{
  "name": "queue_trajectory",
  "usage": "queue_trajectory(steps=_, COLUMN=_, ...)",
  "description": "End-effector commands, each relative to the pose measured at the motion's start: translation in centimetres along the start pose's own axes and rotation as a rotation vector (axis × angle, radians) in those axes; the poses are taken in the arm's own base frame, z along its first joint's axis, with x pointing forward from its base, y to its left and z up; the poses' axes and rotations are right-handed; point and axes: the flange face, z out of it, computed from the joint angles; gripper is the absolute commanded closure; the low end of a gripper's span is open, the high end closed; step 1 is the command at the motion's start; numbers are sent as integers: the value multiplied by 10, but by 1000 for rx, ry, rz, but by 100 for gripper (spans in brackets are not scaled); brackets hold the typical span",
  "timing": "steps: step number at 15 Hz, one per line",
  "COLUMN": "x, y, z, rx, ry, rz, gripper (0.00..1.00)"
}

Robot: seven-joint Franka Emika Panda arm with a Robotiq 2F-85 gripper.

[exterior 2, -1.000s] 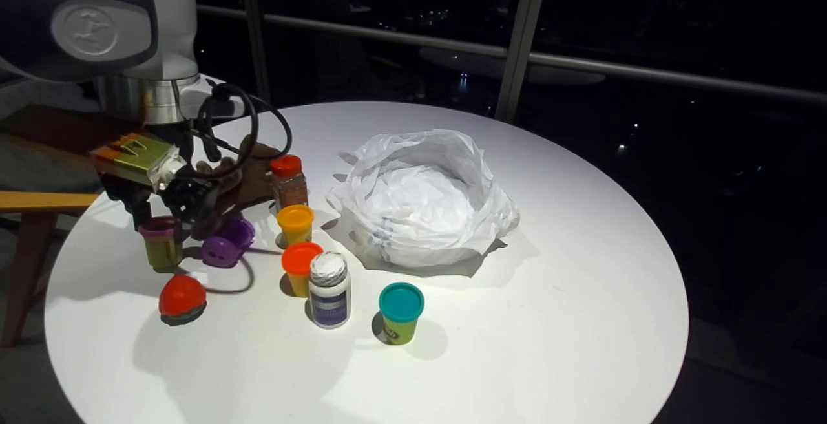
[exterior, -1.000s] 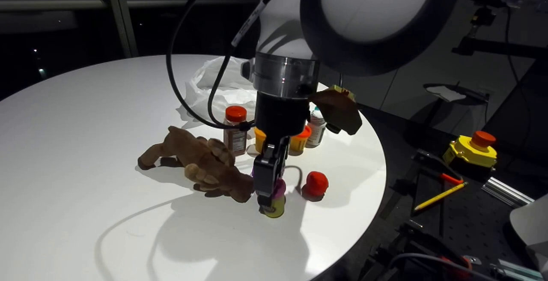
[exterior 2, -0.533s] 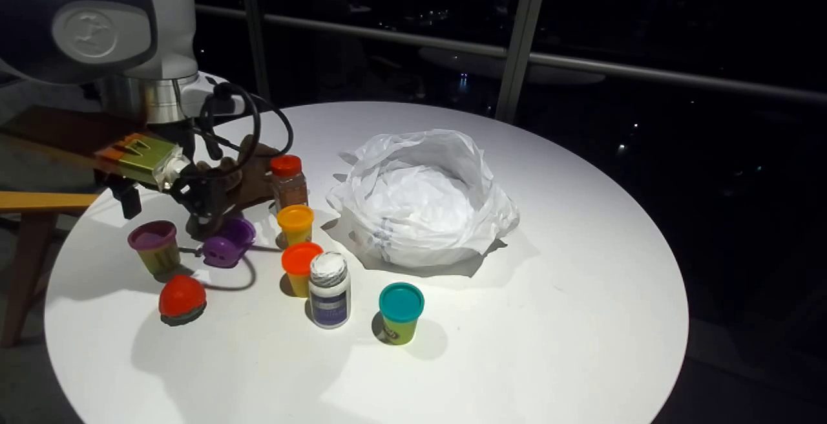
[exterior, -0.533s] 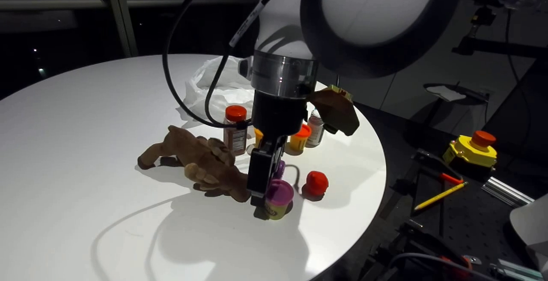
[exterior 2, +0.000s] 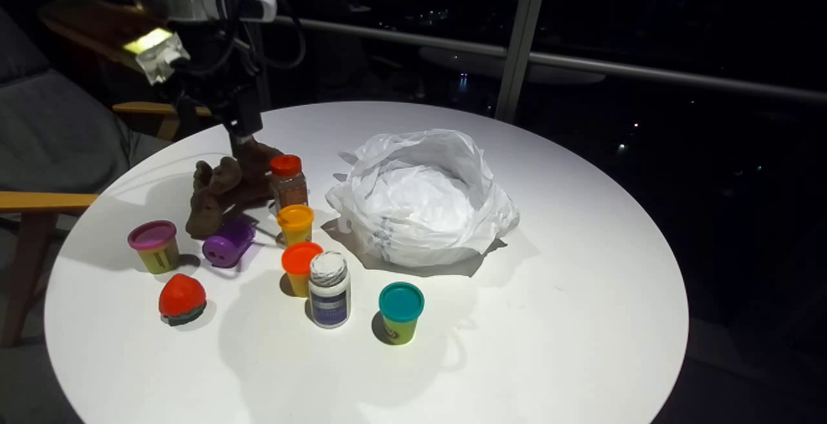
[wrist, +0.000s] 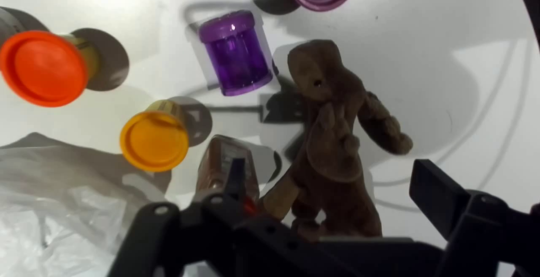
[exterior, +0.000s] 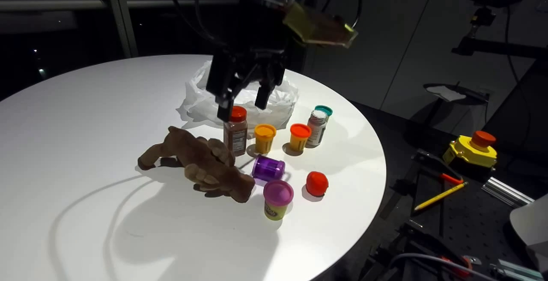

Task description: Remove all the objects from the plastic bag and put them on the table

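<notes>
Before dark windows [exterior 2: 678, 23], the table [exterior 2: 575, 307] bears, in an exterior view, a plush toy [exterior 2: 227, 178] left of the plastic bag [exterior 2: 420, 240] and a teal-lidded jar [exterior 2: 400, 311] on its near side, probably spaced for clearance, while the gripper [exterior: 242, 107], jaws apart, hangs empty above the toy.

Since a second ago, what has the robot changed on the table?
The gripper has let go of the magenta-lidded Play-Doh tub, which shifted slightly and stands upright on the table. The gripper, now open, has risen and moved toward the brown plush animal. The plush animal, purple jar, red-capped bottle and plastic bag look unmoved.
</notes>
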Motion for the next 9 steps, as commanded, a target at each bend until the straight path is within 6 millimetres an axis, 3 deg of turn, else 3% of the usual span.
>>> queue_trajectory(steps=1, x=13, y=0, z=-66, rx=-39, ry=34, rz=199, gripper=0)
queue_trajectory(steps=5, x=14, y=-2, z=-115, rx=-49, ry=6, rz=341, gripper=0)
queue_trajectory(steps=6, x=15, y=1, z=-90, rx=-53, ry=11, rz=288, gripper=0)
queue_trajectory(steps=7, x=15, y=0, z=-98, rx=-53, ry=13, rz=292, gripper=0)
queue_trajectory(steps=9, x=13, y=1, z=-94, rx=-56, ry=6, rz=292, gripper=0)
